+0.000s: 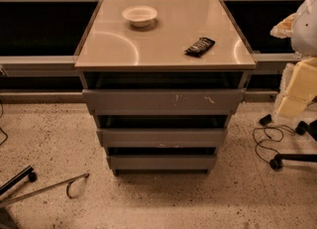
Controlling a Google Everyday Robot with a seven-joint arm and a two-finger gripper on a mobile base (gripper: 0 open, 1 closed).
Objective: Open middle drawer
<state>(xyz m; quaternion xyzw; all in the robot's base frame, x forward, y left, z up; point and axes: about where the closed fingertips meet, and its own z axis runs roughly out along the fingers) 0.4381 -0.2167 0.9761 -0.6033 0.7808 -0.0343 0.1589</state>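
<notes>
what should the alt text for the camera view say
A grey three-drawer cabinet stands on a speckled floor, its middle drawer apparently shut between the scratched top front and the smallest bottom front. On the cabinet's top sit a white bowl and a small dark object. The gripper is in view at the right edge.

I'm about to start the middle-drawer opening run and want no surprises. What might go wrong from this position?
The hand is in view at the right edge, not yet lined up with the drawer. The middle drawer has a flat, handleless front between two similar grey fronts, the scratched top drawer and the bottom drawer; grabbing the wrong one or slipping off is possible. A hard tug may jolt the bowl and dark object on top.
</notes>
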